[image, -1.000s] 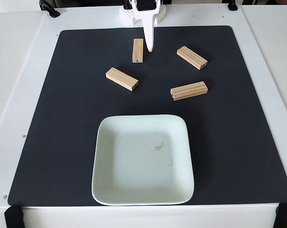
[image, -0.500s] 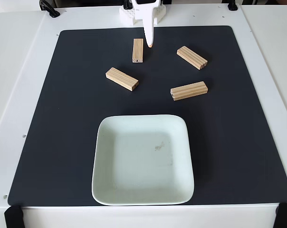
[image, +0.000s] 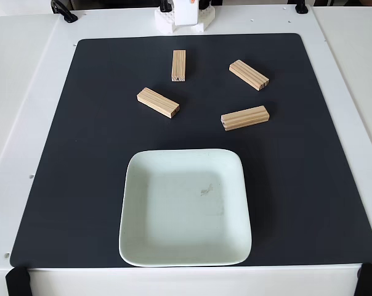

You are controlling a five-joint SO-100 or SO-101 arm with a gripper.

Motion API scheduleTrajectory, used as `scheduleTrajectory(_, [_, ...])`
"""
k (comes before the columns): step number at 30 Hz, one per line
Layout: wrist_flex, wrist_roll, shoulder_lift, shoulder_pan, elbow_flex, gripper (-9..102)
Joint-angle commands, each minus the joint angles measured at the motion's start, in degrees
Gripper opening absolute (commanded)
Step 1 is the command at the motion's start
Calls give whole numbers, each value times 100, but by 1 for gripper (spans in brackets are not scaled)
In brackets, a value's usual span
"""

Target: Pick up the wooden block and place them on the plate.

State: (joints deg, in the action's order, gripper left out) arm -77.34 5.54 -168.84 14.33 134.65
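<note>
In the fixed view only the white base of the arm shows at the top edge of the picture, and the fingers are out of the frame, so whether the gripper is released or clenched cannot be told. Four wooden blocks lie on the black mat below that base. The nearest block lies just below it, pointing lengthwise away from it. A second block lies to the lower right, a third to the lower left and tilted, and a fourth farther down on the right. All four are apart from one another. The plate sits well below the blocks, near the mat's bottom edge, with no block on it.
</note>
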Motion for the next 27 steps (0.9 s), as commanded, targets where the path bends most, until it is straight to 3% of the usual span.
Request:
scheduleTrajectory(1, [-220,-483,1195,44,-1749,0])
scheduleTrajectory(7, [-237,-1942,2259,387,-2628,0])
scheduleTrajectory(13, [-352,-4500,2610,501,-2039,0])
scheduleTrajectory(18, [-1362,-6451,2637,352,-1819,0])
scheduleTrajectory(27, [-1354,-9176,2637,-193,-1310,0])
